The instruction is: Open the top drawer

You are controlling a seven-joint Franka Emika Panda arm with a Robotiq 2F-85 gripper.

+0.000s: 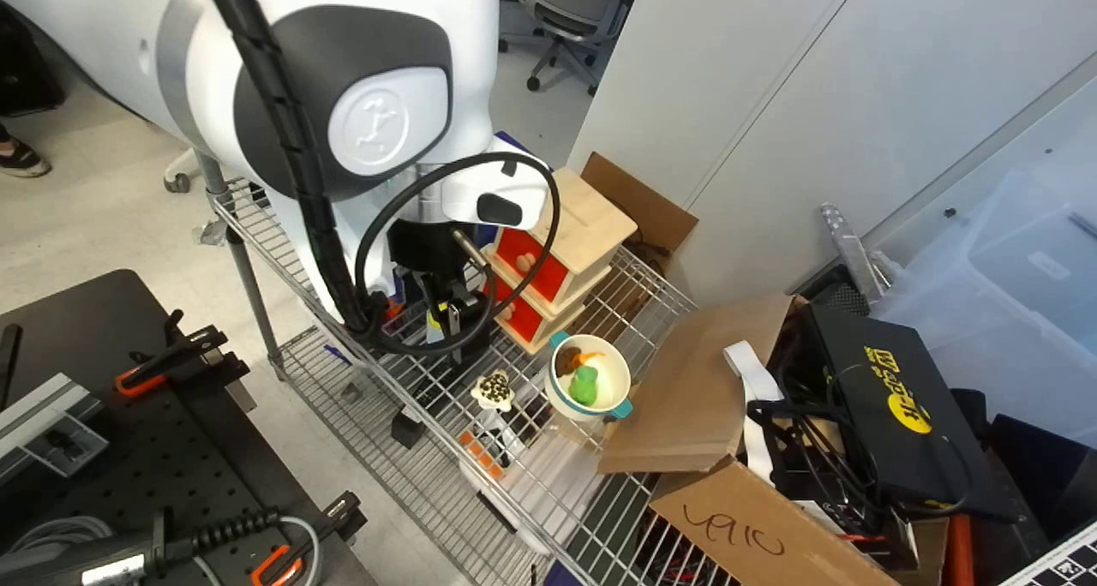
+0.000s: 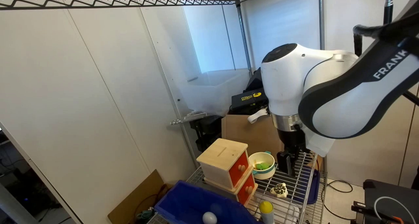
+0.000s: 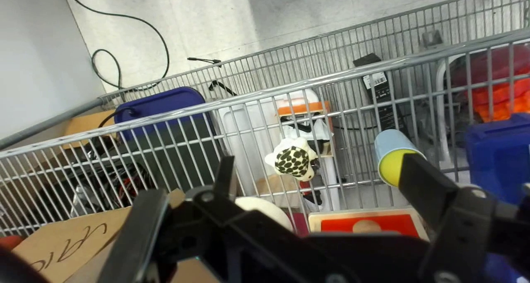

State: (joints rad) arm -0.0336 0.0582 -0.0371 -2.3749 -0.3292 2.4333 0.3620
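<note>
The top drawer [image 2: 238, 176] has a red front with round wooden knobs and sits shut in a light-wood cabinet [image 2: 226, 152]. It also shows in an exterior view [image 1: 553, 282], partly behind a black cable loop. The lower red drawer [image 2: 245, 194] is shut below it. My gripper [image 2: 287, 171] points down, in front of the drawer fronts and apart from them. In the wrist view my gripper [image 3: 316, 165] is open with nothing between its widely spread fingers. A red front [image 3: 368, 223] with a wooden knob shows there, partly hidden by the gripper; which drawer it is I cannot tell.
A white bowl with teal handles [image 2: 265, 175] stands beside the cabinet. A spotted toy turtle [image 3: 292, 161] and a cup with a yellow end [image 3: 397, 161] are on the wire shelf [image 3: 352, 183]. A blue bin [image 2: 193, 197] and a cardboard box [image 1: 728, 517] flank the area.
</note>
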